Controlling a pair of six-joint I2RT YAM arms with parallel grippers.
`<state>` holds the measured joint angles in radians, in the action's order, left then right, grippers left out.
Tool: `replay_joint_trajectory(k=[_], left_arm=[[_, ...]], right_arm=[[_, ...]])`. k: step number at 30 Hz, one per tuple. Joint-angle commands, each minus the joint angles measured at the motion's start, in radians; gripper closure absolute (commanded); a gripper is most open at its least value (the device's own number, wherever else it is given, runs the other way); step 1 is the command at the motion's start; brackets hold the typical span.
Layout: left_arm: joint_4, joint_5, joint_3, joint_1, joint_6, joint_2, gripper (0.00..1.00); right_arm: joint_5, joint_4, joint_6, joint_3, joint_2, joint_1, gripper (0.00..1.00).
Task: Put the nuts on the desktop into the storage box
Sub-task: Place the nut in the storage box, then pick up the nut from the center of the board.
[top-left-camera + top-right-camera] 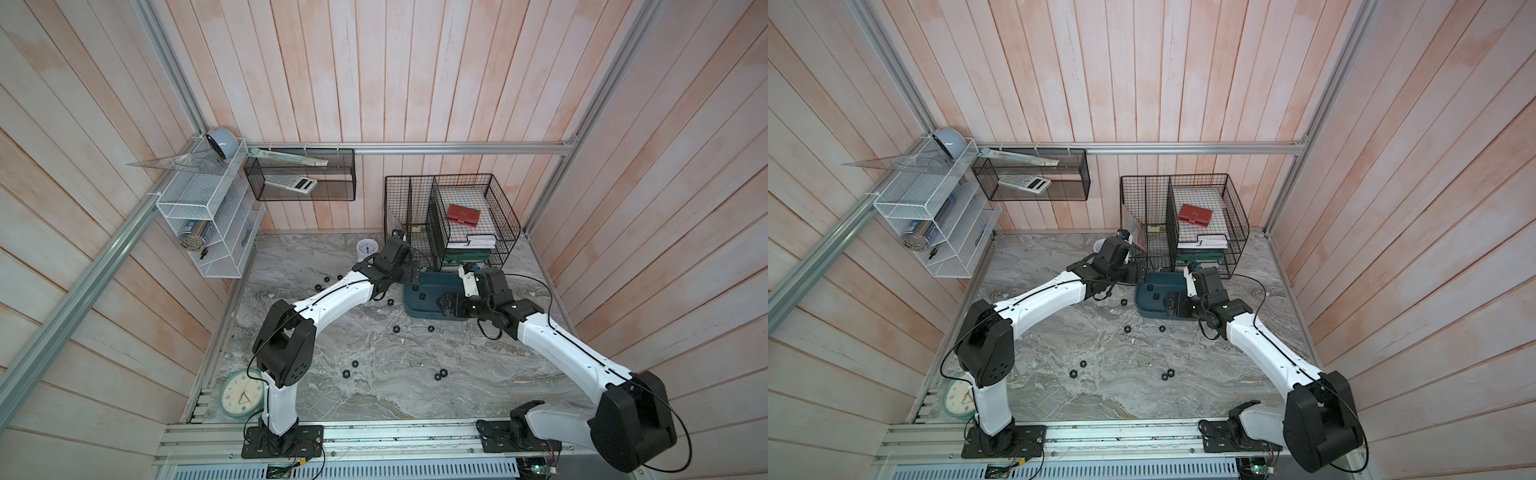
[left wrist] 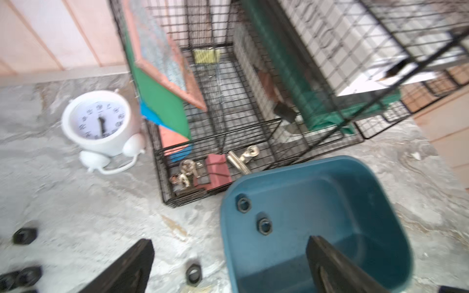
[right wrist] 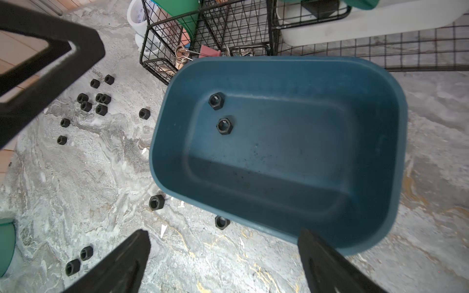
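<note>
The teal-blue storage box (image 1: 428, 309) (image 1: 1150, 309) sits on the grey marble desktop (image 1: 374, 399) in front of the wire baskets. Two black nuts (image 3: 216, 101) (image 2: 264, 226) lie inside it near one corner. My left gripper (image 2: 231, 242) (image 1: 415, 276) hangs open and empty over the box's left rim, one finger above the box and one above the desktop. My right gripper (image 3: 223, 233) (image 1: 442, 303) is open and empty at the box's near edge. Several nuts (image 3: 96, 101) (image 1: 396, 329) are scattered on the desktop, one (image 3: 222, 222) near the box wall.
Black wire baskets (image 1: 453, 220) with clips and papers stand right behind the box. A small white alarm clock (image 2: 101, 121) sits to their left. A green-rimmed clock (image 1: 242, 394) lies by the left arm's base. A white mesh rack (image 1: 208, 216) hangs on the left wall.
</note>
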<state>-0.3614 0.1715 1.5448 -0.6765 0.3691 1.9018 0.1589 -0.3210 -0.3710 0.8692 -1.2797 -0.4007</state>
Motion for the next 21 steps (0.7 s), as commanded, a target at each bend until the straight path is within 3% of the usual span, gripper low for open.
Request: replay_joint_trajectory(k=[1,11,19,21], left_arm=[[-0.042,0.058,-0.060,0.020,0.047,-0.033,0.00],[-0.141,0.061,-0.102,0.034,0.080,-0.007,0.00],[-0.146,0.003,-0.094,0.035,0.080,0.074,0.26],[-0.145,-0.009,-0.092,0.037,0.077,0.090,0.28]], right_arm=[[0.051,0.036,0.003,0.047,-0.031,-0.009,0.02],[0.061,0.043,0.014,0.076,-0.087,-0.026,0.02],[0.041,0.031,0.017,0.075,-0.084,-0.025,0.02],[0.039,0.028,0.019,0.075,-0.081,-0.025,0.02]])
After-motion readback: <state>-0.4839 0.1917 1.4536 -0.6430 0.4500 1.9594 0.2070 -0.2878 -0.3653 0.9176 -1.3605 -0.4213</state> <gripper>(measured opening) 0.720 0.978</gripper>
